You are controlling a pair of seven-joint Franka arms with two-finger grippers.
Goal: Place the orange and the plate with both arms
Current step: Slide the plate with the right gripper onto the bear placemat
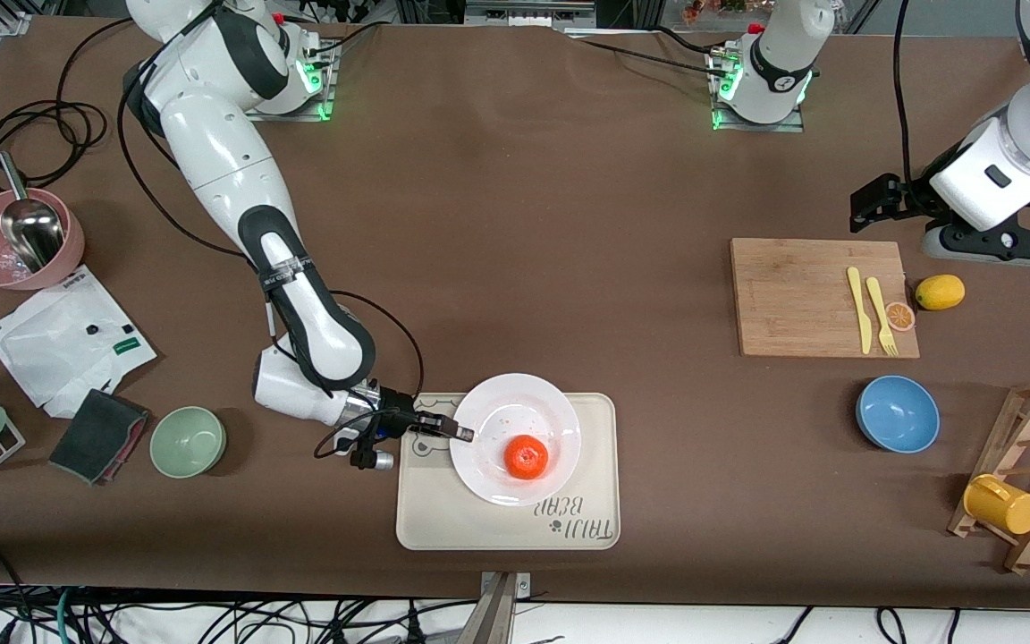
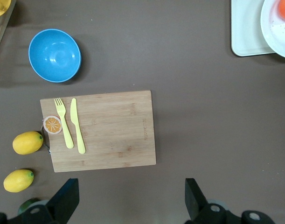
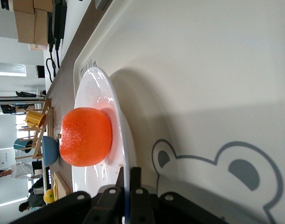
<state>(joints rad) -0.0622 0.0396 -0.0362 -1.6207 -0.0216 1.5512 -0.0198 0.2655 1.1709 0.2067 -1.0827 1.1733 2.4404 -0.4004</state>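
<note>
The white plate (image 1: pixel 515 420) sits on the cream bear-printed tray (image 1: pixel 443 519), with the orange (image 1: pixel 526 457) resting in it. My right gripper (image 1: pixel 460 433) is shut on the plate's rim at the edge toward the right arm's end of the table. In the right wrist view the rim (image 3: pixel 128 154) runs between the two fingers, with the orange (image 3: pixel 85 136) close by inside the plate. My left gripper (image 1: pixel 864 204) is open and empty, held above bare table near the wooden cutting board (image 1: pixel 819 297). The left wrist view shows the plate's edge (image 2: pixel 273 35).
The cutting board holds a yellow fork (image 1: pixel 882 315), a knife and an orange slice (image 1: pixel 899 316). A lemon (image 1: pixel 940 292), a blue bowl (image 1: pixel 898 413) and a wooden rack with a yellow cup (image 1: pixel 1001 504) lie toward the left arm's end. A green bowl (image 1: pixel 187 441) and pink bowl (image 1: pixel 19 241) lie toward the right arm's end.
</note>
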